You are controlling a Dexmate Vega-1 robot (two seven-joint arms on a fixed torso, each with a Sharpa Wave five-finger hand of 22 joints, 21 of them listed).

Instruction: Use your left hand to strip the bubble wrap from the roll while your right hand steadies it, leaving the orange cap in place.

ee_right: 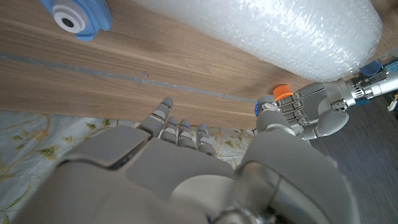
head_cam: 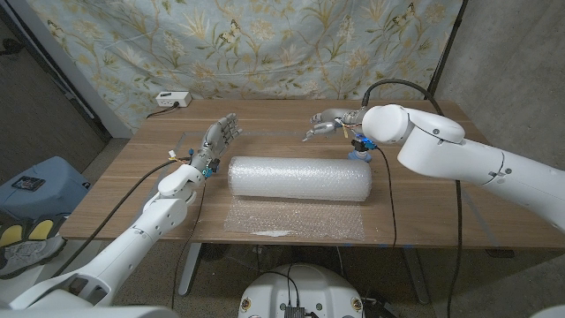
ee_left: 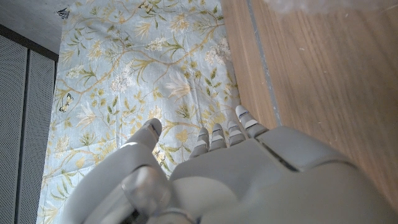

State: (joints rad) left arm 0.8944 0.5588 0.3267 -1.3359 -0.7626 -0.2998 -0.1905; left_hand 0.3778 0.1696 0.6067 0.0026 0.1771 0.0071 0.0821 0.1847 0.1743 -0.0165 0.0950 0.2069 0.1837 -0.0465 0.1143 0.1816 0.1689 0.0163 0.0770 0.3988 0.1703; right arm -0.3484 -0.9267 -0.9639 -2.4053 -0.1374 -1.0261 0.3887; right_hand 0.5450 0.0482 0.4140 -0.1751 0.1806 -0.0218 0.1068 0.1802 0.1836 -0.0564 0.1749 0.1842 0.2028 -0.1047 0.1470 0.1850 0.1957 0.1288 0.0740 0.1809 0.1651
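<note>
Roll (head_cam: 300, 177) untouched between open, empty left hand (head_cam: 219, 141) and right hand (head_cam: 331, 121). Best steadied from right first, avoiding orange cap (ee_right: 282, 93).

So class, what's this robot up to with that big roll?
A two-armed robot faces a bubble wrap roll lying on the wooden table, a loose sheet spread in front. Neither robot hand touches it: the left robot hand is open beside one end, the right robot hand open behind it.
</note>
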